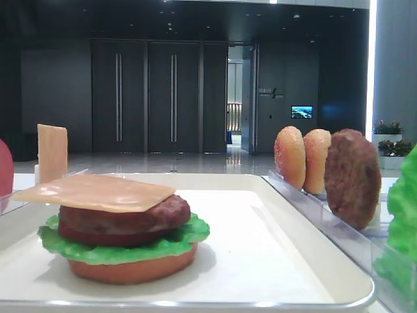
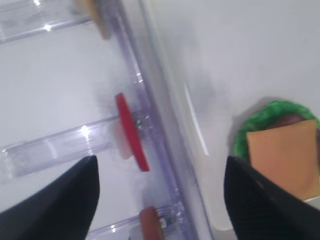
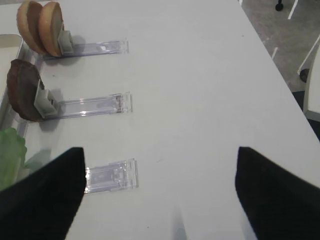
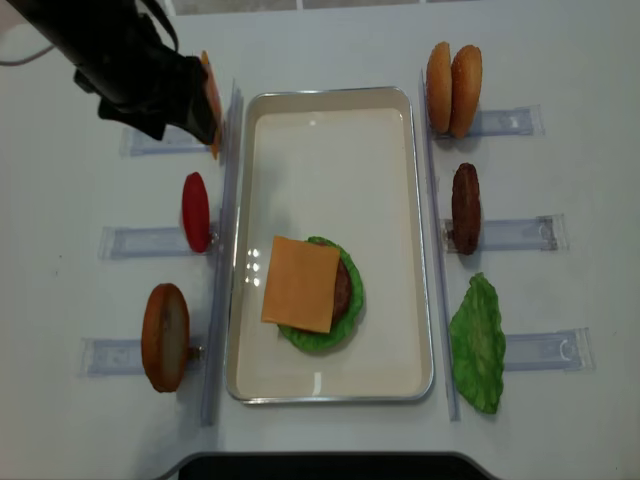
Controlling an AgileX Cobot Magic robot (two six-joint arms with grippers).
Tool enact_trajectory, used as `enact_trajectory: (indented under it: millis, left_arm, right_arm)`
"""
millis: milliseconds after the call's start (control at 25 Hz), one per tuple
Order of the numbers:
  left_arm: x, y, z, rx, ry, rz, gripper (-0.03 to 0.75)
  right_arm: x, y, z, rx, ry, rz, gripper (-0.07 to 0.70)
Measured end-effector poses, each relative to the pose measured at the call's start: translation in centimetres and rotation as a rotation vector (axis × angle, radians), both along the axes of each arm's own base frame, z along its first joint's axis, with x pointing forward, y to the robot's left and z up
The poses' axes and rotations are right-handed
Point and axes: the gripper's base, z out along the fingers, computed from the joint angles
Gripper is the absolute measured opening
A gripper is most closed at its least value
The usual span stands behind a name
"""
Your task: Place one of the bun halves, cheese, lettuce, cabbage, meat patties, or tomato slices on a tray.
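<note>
**A:** what's around the right pincer point(image 3: 157, 155) besides the food?

**B:** 3 clear racks point(image 3: 95, 106) on a white table point(image 3: 200, 75), all off to its left. Nearest one's just beside it, the other 2 are further ahead. Grey floor point(image 3: 280, 40) shows past the table edge, ahead and right.
</note>
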Motion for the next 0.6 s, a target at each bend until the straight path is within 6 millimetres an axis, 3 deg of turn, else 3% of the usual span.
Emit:
enact_trajectory:
  millis: [400,600]
  left_arm:
    - [-0.1,7.2,0.3,0.161,0.051,0.159,0.59]
    - [-0.3,9.3,0.7,0.21,0.042,0.227,0.59]
  right_arm:
    - [0.0,0.0,0.0,0.0,0.0,0.0,0.577]
    - [0.0,0.0,0.0,0.0,0.0,0.0,0.577]
